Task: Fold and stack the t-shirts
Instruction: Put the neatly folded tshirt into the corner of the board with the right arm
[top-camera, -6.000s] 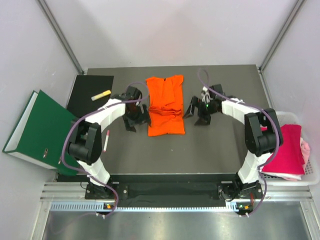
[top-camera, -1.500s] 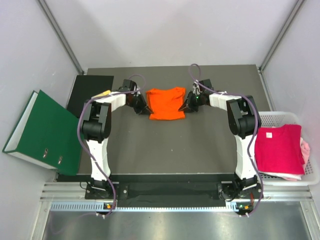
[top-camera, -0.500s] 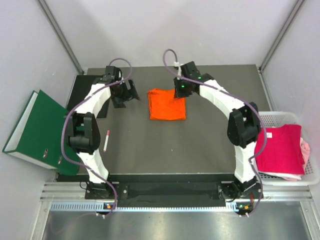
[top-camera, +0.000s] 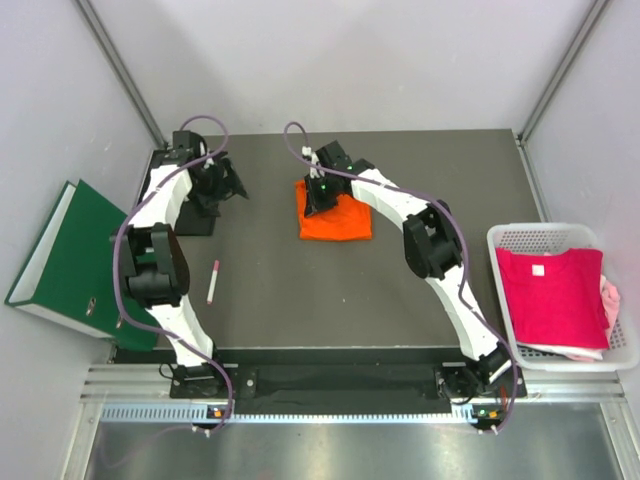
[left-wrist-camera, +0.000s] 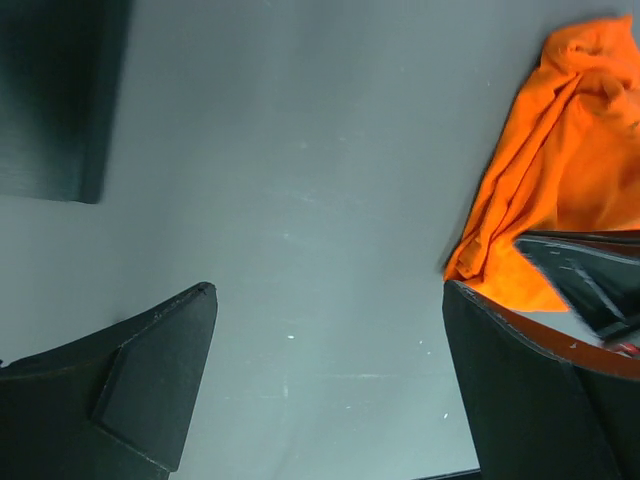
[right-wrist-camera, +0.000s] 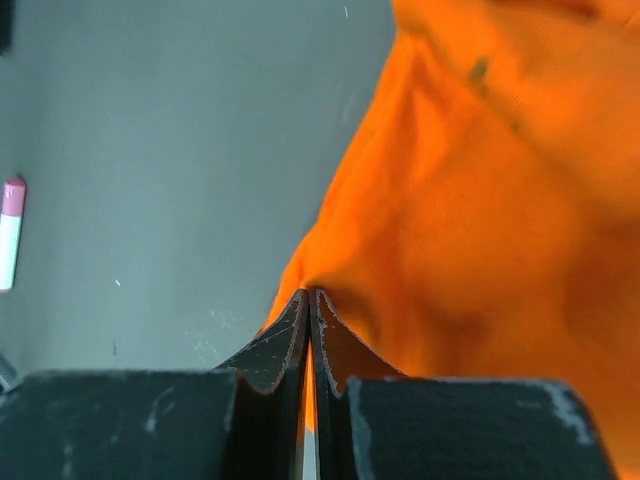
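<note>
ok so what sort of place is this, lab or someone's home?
Probably a lab robot cell: dark table boxed in by plain white panels, both arms bolted to a metal rail, staged props like the green binder and a basket of t-shirts.

Bright orange cloth t-shirt (top-camera: 338, 216): folded to a compact, roughly square pad, lying flat with rumpled edges. Its left edge is just below the closed, empty jaws of the right gripper (right-wrist-camera: 309, 295). It lies well to the right of the left gripper (left-wrist-camera: 328, 290), whose jaws gape.

Magenta cloth t-shirt (top-camera: 555, 295): spread flat, far right of both sets of jaws.

Pale pink cloth t-shirt (top-camera: 611, 300): under the magenta one, only an edge showing.
</note>
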